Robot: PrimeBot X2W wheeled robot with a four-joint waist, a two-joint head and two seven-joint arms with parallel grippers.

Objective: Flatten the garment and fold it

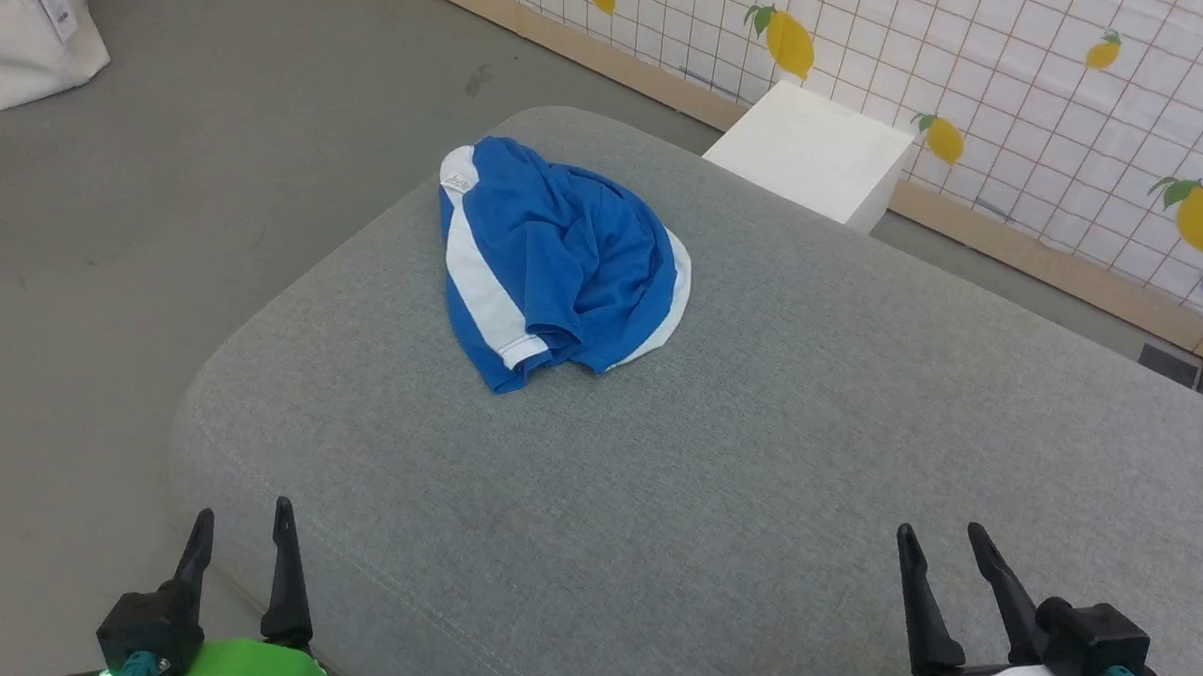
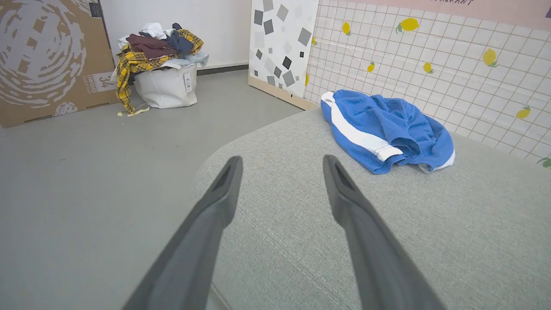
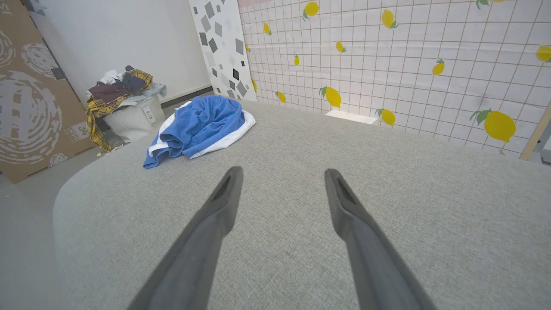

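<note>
A soft, white-striped royal-blue garment (image 1: 564, 267) is heaped, rumpled, on a grey woven round-cornered cushion (image 1: 756, 484), at whose near edge the left gripper (image 1: 243, 508) and right gripper (image 1: 940, 528) are held spread, empty.

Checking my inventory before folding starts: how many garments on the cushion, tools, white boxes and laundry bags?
Garment on the cushion: 1
Tools: 2, left tool and right tool
White box: 1
Laundry bag: 1
Total: 5

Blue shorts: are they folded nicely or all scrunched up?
Scrunched up. The shorts lie in a rumpled heap on the grey cushion, cloth bunched in wrinkles, neither spread nor folded.
</note>
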